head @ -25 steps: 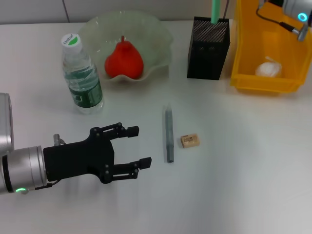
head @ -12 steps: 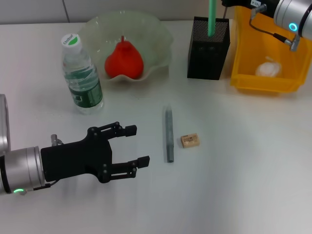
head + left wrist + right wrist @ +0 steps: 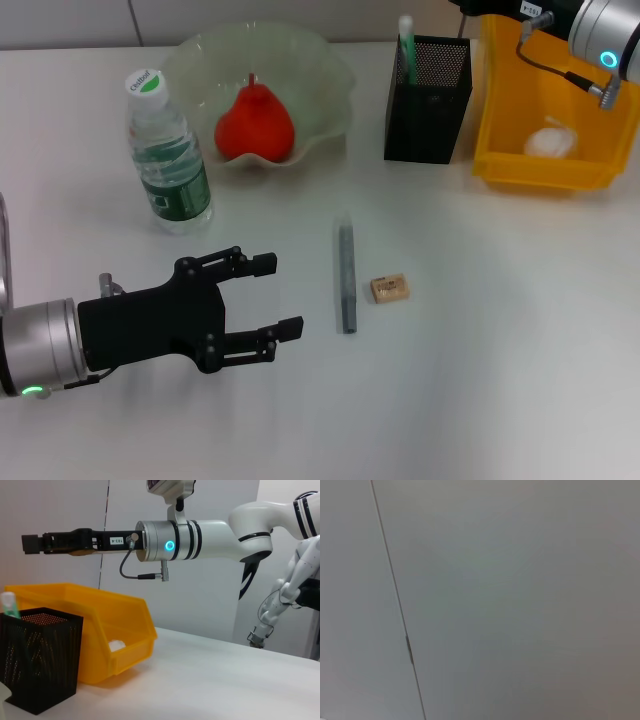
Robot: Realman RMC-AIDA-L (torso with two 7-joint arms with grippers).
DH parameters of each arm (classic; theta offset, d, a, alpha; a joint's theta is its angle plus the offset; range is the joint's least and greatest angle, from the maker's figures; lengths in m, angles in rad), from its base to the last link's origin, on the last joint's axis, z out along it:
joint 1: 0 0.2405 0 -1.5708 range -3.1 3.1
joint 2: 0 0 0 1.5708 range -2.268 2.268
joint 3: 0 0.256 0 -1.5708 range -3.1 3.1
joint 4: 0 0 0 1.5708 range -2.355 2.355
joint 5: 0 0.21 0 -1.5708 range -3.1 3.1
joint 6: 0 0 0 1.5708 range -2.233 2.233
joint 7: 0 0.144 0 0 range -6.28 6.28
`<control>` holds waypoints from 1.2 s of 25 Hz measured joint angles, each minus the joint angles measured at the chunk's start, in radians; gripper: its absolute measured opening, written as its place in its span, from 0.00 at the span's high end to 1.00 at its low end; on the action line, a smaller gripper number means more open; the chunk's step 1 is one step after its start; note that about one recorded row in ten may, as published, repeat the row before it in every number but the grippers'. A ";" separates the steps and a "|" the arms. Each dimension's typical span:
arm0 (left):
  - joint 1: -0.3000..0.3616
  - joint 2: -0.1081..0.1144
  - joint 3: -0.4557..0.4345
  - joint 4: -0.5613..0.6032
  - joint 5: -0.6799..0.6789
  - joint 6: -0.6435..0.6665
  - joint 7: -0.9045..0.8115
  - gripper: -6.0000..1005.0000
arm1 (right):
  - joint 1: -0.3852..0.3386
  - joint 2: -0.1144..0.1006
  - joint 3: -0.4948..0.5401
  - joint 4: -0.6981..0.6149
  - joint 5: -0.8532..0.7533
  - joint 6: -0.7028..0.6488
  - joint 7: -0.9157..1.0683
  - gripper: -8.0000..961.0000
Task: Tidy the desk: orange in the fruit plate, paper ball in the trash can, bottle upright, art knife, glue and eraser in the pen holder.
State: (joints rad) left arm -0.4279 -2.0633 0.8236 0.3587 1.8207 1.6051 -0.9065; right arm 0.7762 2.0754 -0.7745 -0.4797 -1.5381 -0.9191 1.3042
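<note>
The slim mint-green glue stick (image 3: 406, 40) stands inside the square black mesh pen holder (image 3: 427, 100), the right end effector (image 3: 31, 543) hovering above it, fingers' spread indiscernible, the left end effector (image 3: 272, 296) spread apart nearer the robot.

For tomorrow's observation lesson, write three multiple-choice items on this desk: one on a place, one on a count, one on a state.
1. Where is the orange?
A. in the fruit plate
B. in the trash can
C. beside the eraser

2. How many task items lie loose on the desk?
A. none
B. two
C. four

3. How does the bottle stand?
A. on its side
B. upside down
C. upright

Answers: 1 A, it sits inside the wavy bowl. 2 B, only the art knife and eraser. 3 C, white cap on top.
</note>
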 joint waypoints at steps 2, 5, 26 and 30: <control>0.000 0.000 -0.004 0.000 0.000 0.000 0.000 0.20 | 0.000 0.000 0.002 -0.001 0.005 -0.003 0.001 0.42; 0.000 0.000 -0.008 0.000 0.000 0.001 0.000 0.20 | -0.009 -0.002 0.004 -0.010 0.058 -0.031 0.018 0.39; 0.001 0.001 -0.008 -0.007 -0.004 -0.002 -0.005 0.20 | -0.026 -0.170 -0.058 -0.246 -0.502 -0.812 0.447 0.30; 0.003 0.000 -0.011 -0.007 -0.004 -0.019 -0.006 0.20 | 0.073 -0.129 -0.136 -0.253 -0.698 -0.805 0.474 0.30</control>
State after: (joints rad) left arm -0.4249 -2.0628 0.8131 0.3512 1.8171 1.5863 -0.9129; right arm 0.8489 1.9460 -0.9101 -0.7324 -2.2362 -1.7240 1.7780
